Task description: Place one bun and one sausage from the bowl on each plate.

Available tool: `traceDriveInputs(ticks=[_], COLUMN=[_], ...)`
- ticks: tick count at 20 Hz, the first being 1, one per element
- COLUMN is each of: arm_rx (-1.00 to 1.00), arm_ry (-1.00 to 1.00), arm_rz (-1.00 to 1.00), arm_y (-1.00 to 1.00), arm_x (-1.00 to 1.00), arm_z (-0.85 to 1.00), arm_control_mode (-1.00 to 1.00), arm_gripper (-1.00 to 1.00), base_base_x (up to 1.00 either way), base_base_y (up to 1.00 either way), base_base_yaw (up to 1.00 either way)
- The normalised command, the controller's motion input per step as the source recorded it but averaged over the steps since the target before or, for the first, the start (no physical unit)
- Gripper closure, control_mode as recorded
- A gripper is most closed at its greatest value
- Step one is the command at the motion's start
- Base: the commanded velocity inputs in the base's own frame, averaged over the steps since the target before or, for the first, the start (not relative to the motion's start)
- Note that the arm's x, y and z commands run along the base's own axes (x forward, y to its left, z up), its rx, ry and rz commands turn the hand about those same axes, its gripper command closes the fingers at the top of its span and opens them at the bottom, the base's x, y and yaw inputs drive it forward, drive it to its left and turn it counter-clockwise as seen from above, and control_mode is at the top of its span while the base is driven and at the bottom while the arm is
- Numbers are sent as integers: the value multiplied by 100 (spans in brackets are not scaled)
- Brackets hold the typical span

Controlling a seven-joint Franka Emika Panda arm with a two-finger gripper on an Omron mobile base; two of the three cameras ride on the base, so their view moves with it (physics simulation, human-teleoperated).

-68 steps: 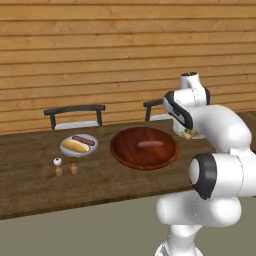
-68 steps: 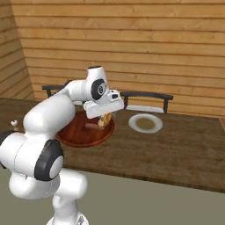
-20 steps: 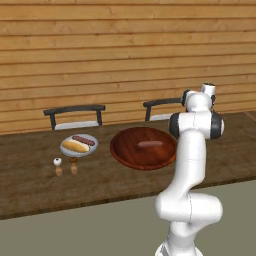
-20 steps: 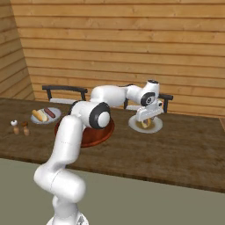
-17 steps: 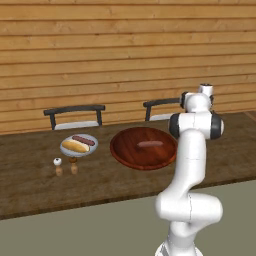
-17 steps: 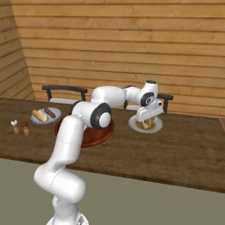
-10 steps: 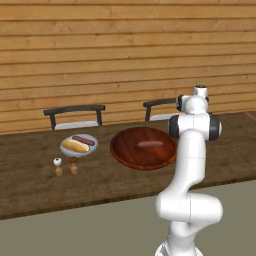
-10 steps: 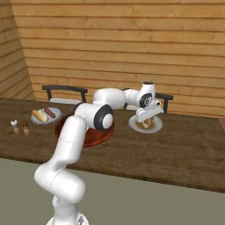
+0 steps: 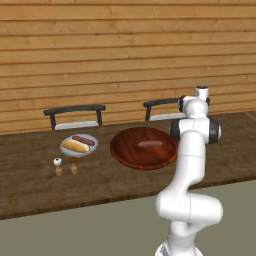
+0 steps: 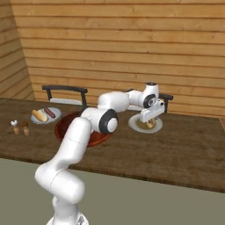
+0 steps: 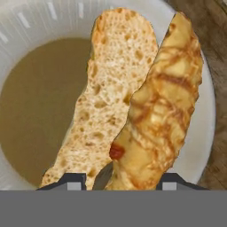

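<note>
My gripper [image 10: 152, 118] hangs just over the right grey plate [image 10: 134, 122], shut on a split bun [image 10: 151, 125]. In the hand view the bun [image 11: 146, 111] runs up from between my fingertips [image 11: 73, 179], its crumb side and its browned crust both showing, with the plate's [image 11: 26, 20] rim around it. The dark wooden bowl [image 9: 122, 150] at the table's middle holds one sausage [image 9: 149, 144]. On the left plate [image 9: 65, 149] lie a bun [image 9: 75, 146] and a sausage [image 9: 84, 140].
Salt and pepper shakers [image 9: 59, 163] stand in front of the left plate. Two dark chairs [image 9: 75, 110] are pushed in at the table's far side, before a wooden plank wall. My arm reaches across the bowl [image 10: 66, 125] in the right base view.
The hand has moved from over the bowl to over the right plate, the bun still in its grip. Bowl and left plate are as before.
</note>
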Motion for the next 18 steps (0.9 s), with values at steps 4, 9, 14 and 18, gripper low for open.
traceDriveInputs(ticks=[4,9,14,18], arm_rx=[0,-1,-4,-11], arm_ry=[0,1,0,-2], arm_rz=[0,0,1,6], arm_y=[0,1,8,27], arm_x=[0,0,-11,-36], arm_z=[0,0,-5,-8], arm_control_mode=[-100,-100,-100,-100], arm_gripper=[-100,-100,-100,-100], base_base_x=[0,0,0,0], base_base_y=[0,0,0,0], base_base_yaw=[0,0,0,0])
